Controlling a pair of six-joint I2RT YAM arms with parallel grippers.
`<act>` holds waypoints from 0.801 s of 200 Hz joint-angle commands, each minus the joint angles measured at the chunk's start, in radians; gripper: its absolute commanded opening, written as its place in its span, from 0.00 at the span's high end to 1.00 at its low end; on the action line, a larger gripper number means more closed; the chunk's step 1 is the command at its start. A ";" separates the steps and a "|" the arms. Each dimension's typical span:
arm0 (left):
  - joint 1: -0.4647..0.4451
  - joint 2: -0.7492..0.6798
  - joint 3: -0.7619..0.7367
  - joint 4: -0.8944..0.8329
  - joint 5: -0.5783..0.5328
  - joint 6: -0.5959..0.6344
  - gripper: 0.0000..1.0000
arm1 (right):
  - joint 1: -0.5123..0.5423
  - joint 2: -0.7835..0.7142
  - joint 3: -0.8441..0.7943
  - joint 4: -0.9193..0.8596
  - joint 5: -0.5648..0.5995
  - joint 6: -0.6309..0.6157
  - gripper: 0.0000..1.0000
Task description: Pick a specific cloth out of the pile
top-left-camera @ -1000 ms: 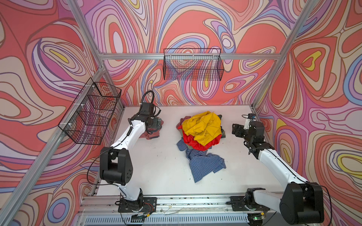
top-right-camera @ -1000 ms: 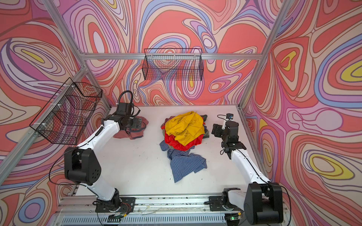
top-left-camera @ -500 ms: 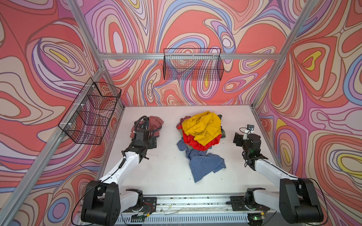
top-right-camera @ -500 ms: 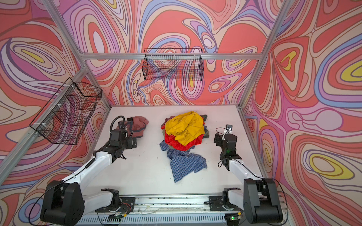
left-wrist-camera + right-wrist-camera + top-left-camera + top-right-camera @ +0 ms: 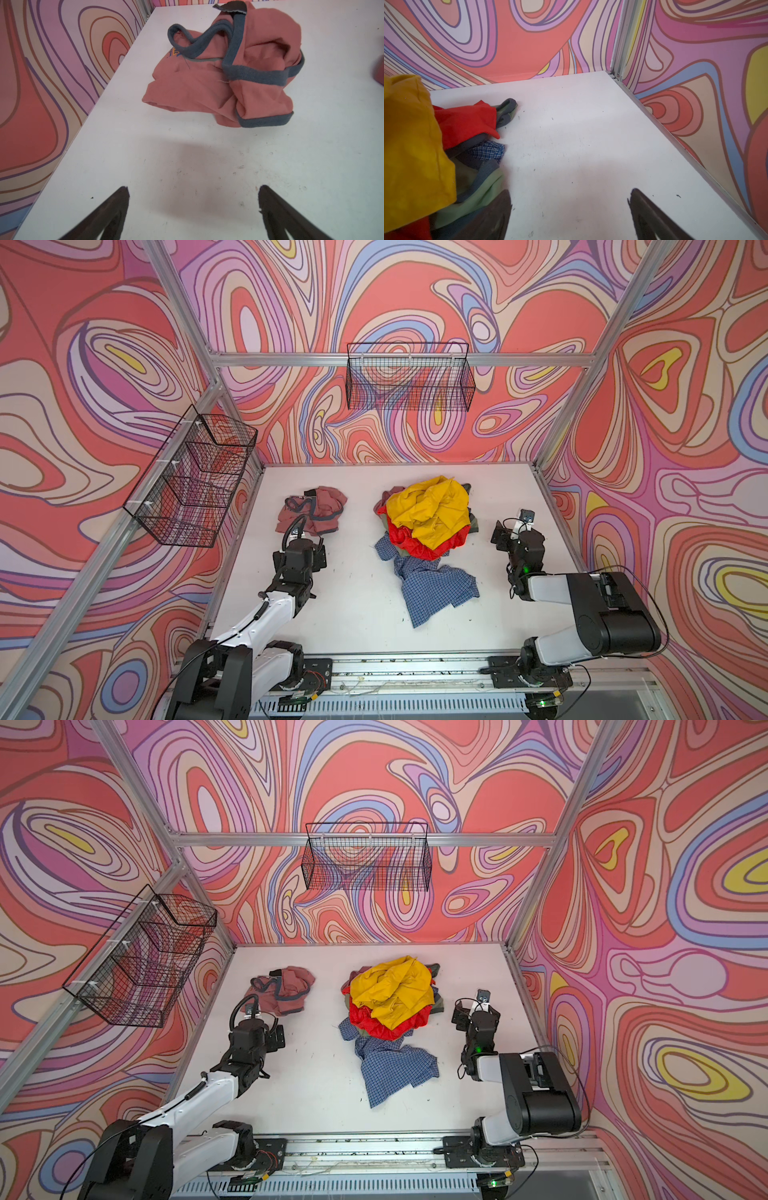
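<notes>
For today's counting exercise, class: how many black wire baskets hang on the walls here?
2. The side basket hangs on the left wall; the back basket hangs on the back wall, about mid-width. None looks hidden, though more could lie outside these views.

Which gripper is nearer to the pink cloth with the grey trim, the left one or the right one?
Left. The left gripper hangs open just in front of the pink cloth, not touching it. The right gripper is across the table, beyond the pile.
</notes>
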 commanded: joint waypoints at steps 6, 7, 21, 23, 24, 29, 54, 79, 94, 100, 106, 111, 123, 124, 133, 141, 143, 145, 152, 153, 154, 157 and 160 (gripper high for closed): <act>0.005 0.019 -0.041 0.218 -0.041 0.020 0.00 | -0.001 0.077 0.012 0.149 -0.024 0.027 0.07; 0.005 0.020 -0.039 0.214 -0.040 0.018 0.00 | -0.001 0.082 0.012 0.154 -0.027 0.027 0.07; 0.005 0.033 -0.036 0.233 -0.042 0.004 0.00 | -0.001 0.165 0.020 0.216 -0.042 0.025 0.07; 0.005 0.035 -0.039 0.244 -0.043 0.007 0.00 | -0.003 0.180 0.023 0.224 -0.043 0.024 0.07; 0.005 0.037 -0.039 0.250 -0.044 0.009 0.00 | -0.002 0.188 0.023 0.231 -0.044 0.023 0.07; 0.005 0.041 -0.045 0.270 -0.045 0.013 0.00 | -0.001 0.221 0.032 0.272 -0.048 0.014 0.06; 0.005 0.080 -0.083 0.443 -0.049 0.054 0.00 | 0.003 0.209 0.124 0.060 -0.090 -0.007 0.02; 0.011 0.190 -0.097 0.651 -0.036 0.102 0.00 | 0.003 0.205 0.123 0.052 -0.097 -0.007 0.02; 0.019 0.287 -0.082 0.745 0.000 0.139 0.00 | 0.004 0.208 0.123 0.061 -0.095 -0.007 0.02; 0.027 0.338 -0.076 0.784 0.022 0.142 0.00 | 0.003 0.207 0.123 0.060 -0.096 -0.007 0.02; 0.035 0.389 -0.071 0.828 0.056 0.147 0.00 | 0.003 0.210 0.121 0.072 -0.093 -0.007 0.02; 0.038 0.432 -0.068 0.856 0.083 0.153 0.00 | 0.003 0.209 0.122 0.063 -0.094 -0.007 0.02; 0.039 0.481 -0.056 0.888 0.108 0.179 0.00 | 0.003 0.210 0.122 0.068 -0.092 -0.007 0.02; 0.040 0.475 -0.054 0.870 0.111 0.176 0.00 | 0.003 0.210 0.122 0.068 -0.091 -0.007 0.02; 0.051 0.414 -0.028 0.716 0.141 0.146 0.00 | 0.003 0.209 0.122 0.065 -0.095 -0.007 0.02; 0.064 0.437 -0.018 0.749 0.164 0.147 0.00 | 0.003 0.210 0.122 0.066 -0.093 -0.007 0.01; 0.065 0.449 -0.017 0.770 0.158 0.152 0.00 | 0.003 0.210 0.123 0.065 -0.093 -0.007 0.02; 0.065 0.460 -0.016 0.784 0.150 0.153 0.00 | 0.004 0.209 0.122 0.066 -0.093 -0.007 0.02; 0.063 0.465 0.005 0.731 0.127 0.152 0.00 | 0.004 0.209 0.122 0.065 -0.093 -0.007 0.02; 0.063 0.460 0.013 0.711 0.123 0.150 0.00 | 0.004 0.209 0.122 0.065 -0.094 -0.008 0.02; 0.063 0.455 0.016 0.702 0.118 0.144 0.00 | 0.004 0.210 0.122 0.066 -0.094 -0.008 0.02; 0.066 0.440 0.031 0.634 0.116 0.129 0.00 | 0.004 0.210 0.121 0.065 -0.093 -0.007 0.02; 0.071 0.429 0.046 0.598 0.127 0.121 0.00 | 0.003 0.210 0.122 0.066 -0.093 -0.007 0.02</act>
